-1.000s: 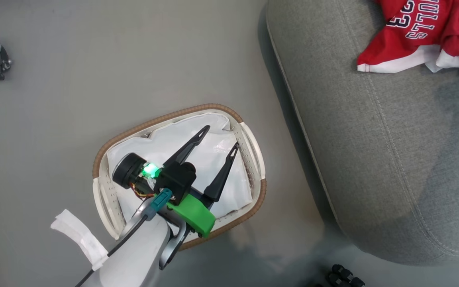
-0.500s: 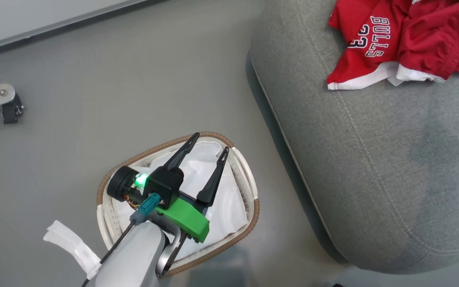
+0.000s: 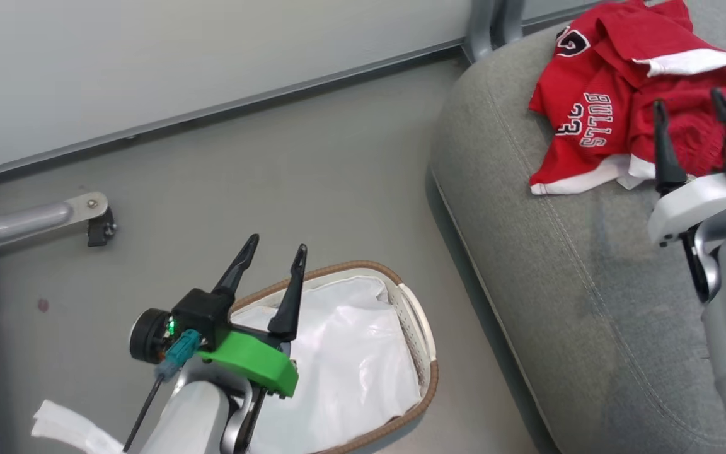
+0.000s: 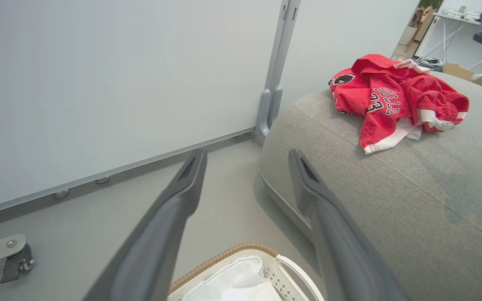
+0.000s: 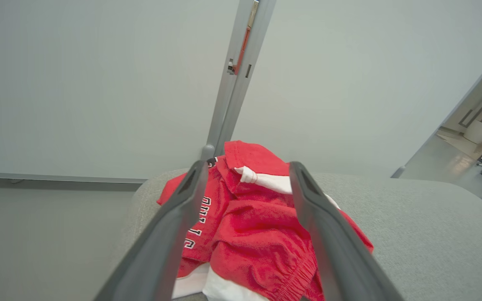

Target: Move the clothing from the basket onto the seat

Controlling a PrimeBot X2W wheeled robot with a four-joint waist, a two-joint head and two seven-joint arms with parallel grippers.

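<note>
Both claws stood open and empty: the left claw [image 3: 276,246] above the basket [image 3: 350,268], the right claw [image 3: 686,101] over the seat [image 3: 590,284]. The clothing [image 3: 596,126] lay heaped on the seat. With just a white liner [image 3: 350,366] showing in the basket, the task looked finished.

Grey floor [image 3: 312,183], pale wall panel [image 3: 180,57] above a grey base rail [image 3: 262,99], grey upright post [image 3: 492,25], metal foot [image 3: 76,211] with a black caster [image 3: 99,232] at left, small reddish spot [image 3: 43,305] on the floor
</note>
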